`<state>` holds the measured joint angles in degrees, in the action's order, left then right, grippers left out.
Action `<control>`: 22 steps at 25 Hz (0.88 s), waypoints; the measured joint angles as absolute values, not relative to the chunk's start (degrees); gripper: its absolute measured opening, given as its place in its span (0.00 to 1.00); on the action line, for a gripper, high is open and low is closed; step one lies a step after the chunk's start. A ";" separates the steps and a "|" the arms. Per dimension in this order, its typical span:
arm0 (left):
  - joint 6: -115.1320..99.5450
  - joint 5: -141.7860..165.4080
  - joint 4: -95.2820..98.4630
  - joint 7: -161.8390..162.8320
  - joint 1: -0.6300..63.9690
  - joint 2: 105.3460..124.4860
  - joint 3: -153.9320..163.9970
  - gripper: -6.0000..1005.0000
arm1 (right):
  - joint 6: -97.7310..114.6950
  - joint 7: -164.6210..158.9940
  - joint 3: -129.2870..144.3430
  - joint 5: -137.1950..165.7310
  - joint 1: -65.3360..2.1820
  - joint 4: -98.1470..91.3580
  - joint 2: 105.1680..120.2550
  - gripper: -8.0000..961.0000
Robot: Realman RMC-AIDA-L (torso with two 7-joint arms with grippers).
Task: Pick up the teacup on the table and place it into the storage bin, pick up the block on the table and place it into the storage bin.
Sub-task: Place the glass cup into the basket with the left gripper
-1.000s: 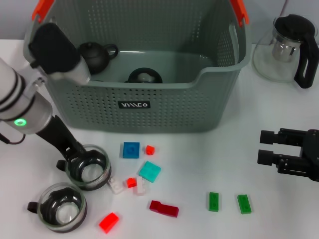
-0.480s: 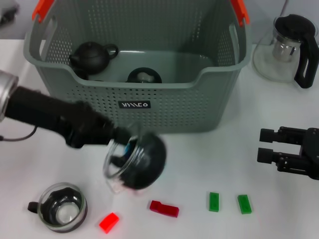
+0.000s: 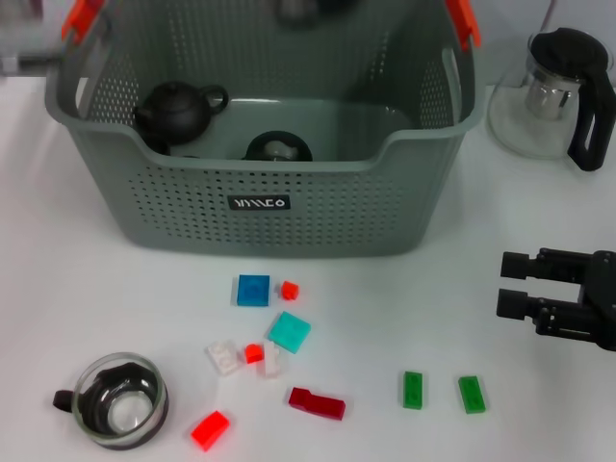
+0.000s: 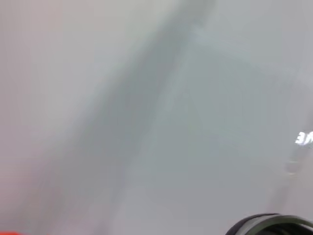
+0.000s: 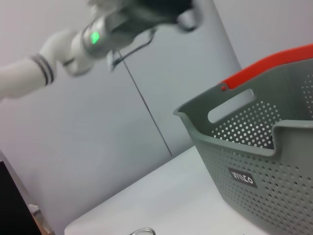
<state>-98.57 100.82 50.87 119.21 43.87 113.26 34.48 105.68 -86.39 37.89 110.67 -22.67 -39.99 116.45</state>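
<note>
One teacup (image 3: pixel 120 400) stands on the surface (image 3: pixel 558 423), well below your left claw (image 5: pixel 168 12). That claw is a blur high over the bin (image 3: pixel 289 204), and it grips a glass teacup. Lower it well inside, clear of the black teapot (image 3: pixel 178 108), before letting go. Blocks (image 3: pixel 289 331) lie beside the right claw (image 3: pixel 510 284), which is parked with its fingers apart.

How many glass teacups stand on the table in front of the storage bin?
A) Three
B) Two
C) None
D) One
D: only one glass teacup stands on the table, near the front left, before the storage bin.
</note>
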 joint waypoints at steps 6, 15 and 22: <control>-83.46 119.56 53.56 127.75 53.25 108.05 42.40 0.06 | 106.08 -86.39 37.88 110.67 -22.97 -40.02 116.46 0.70; -72.39 150.10 57.48 131.76 57.70 114.60 59.80 0.06 | 105.90 -86.39 37.88 110.65 -23.34 -39.87 116.58 0.70; -65.18 163.14 53.31 131.61 57.84 120.53 68.43 0.06 | 105.69 -86.40 37.88 110.65 -23.25 -39.35 116.55 0.70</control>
